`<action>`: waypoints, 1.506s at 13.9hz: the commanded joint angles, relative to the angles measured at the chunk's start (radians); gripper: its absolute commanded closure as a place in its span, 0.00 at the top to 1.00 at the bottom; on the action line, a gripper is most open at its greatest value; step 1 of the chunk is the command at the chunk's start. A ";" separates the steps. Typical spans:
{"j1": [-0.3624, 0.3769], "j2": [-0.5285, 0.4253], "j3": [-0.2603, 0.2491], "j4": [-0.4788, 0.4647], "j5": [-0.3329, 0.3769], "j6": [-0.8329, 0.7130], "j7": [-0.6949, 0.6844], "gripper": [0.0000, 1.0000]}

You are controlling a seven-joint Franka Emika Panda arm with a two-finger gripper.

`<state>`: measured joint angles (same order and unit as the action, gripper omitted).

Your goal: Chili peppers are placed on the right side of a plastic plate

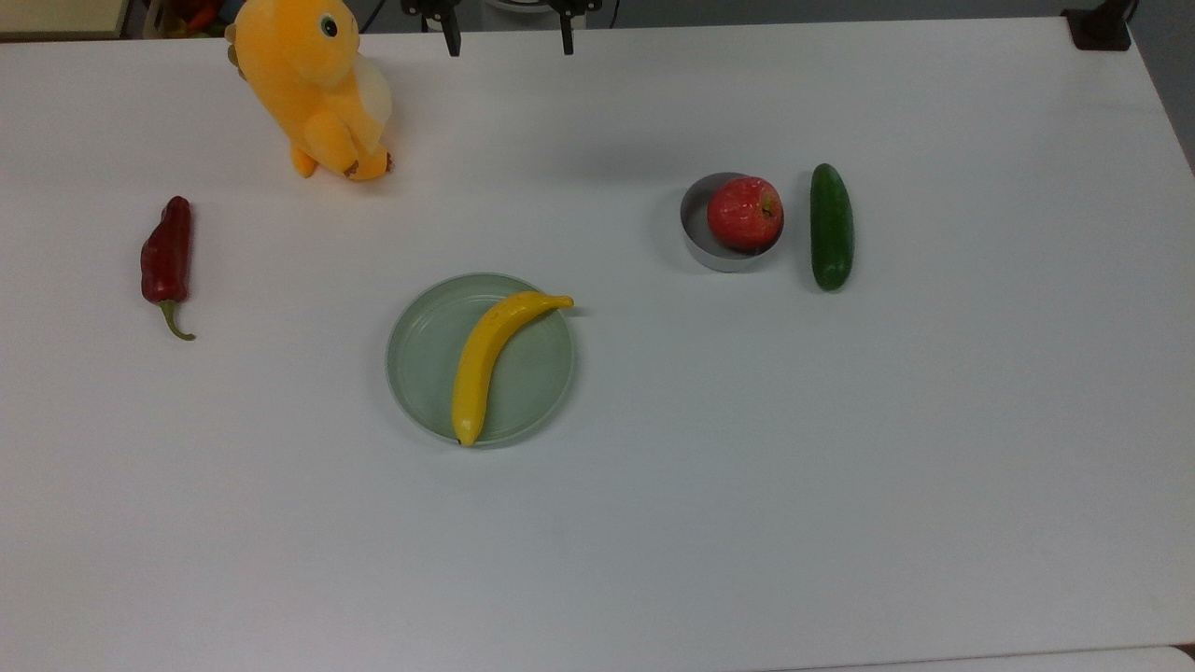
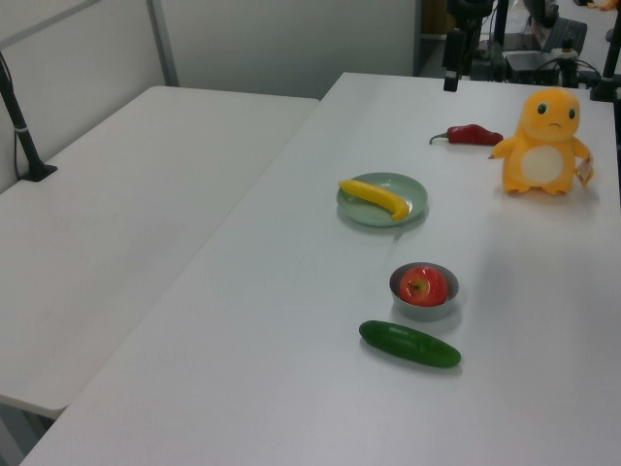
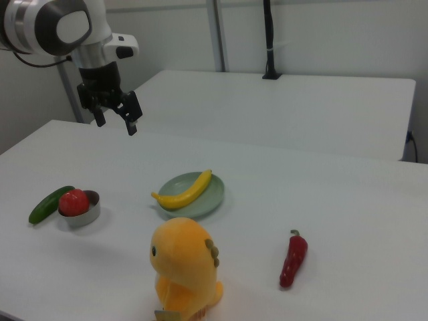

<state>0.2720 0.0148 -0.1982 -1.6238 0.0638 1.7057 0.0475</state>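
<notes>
- One chili pepper (image 1: 167,261)
- One plastic plate (image 1: 420,359)
- One banana (image 1: 493,355)
- One apple (image 1: 744,213)
- One metal bowl (image 1: 698,241)
- One cucumber (image 1: 830,227)
- One plush toy (image 1: 317,84)

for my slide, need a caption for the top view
Dark red chili pepper lies far left of pale green plate holding yellow banana; open gripper above.

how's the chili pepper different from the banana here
The chili pepper is dark red and wrinkled; the banana is smooth yellow. The chili pepper lies straight on the bare table at the top view's left; the banana curves across the pale green plate. The chili pepper looks shorter and has a thin green stem. Neither is touched by the gripper, which is open above the table.
</notes>
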 commanded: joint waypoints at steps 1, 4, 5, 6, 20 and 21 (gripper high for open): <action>0.003 0.026 0.002 0.015 0.024 0.035 -0.106 1.00; -0.017 0.007 -0.009 0.015 0.086 0.037 -0.103 1.00; -0.019 0.002 -0.009 0.013 0.090 0.034 -0.101 1.00; -0.020 -0.004 -0.007 0.012 0.093 0.031 -0.104 1.00; -0.028 -0.024 -0.007 -0.010 0.065 -0.077 -0.150 1.00; -0.028 -0.024 -0.007 -0.010 0.065 -0.075 -0.149 1.00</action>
<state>0.2375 0.0101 -0.2003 -1.6148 0.1337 1.6410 -0.0858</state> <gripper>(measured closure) 0.000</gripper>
